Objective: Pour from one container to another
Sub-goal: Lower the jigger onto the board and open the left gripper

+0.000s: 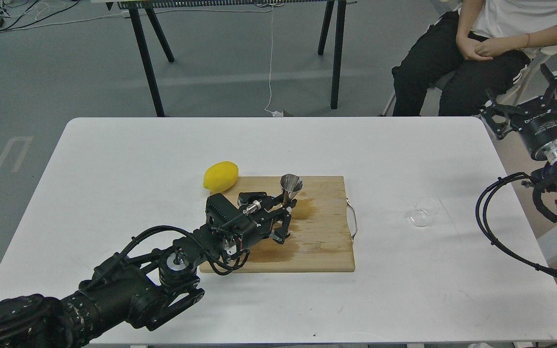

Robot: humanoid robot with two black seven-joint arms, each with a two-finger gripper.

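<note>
My left gripper holds the steel jigger (291, 187), tilted a little, over the wooden cutting board (324, 251), near its back edge. My left gripper (282, 217) reaches in from the lower left and is mostly closed, its fingers close together at the jigger's lower cone. The small clear glass cup (423, 212) rests on the white table to the right of the board, untouched; I cannot tell whether it is upright or tipped. My right gripper (527, 99) hangs open off the table's right edge, far from both.
A yellow lemon (220, 175) lies at the board's back left corner. A dark wet stain (302, 212) spreads over the board's middle. A metal handle (353, 217) sticks out on the board's right side. A seated person (472, 53) is behind the table.
</note>
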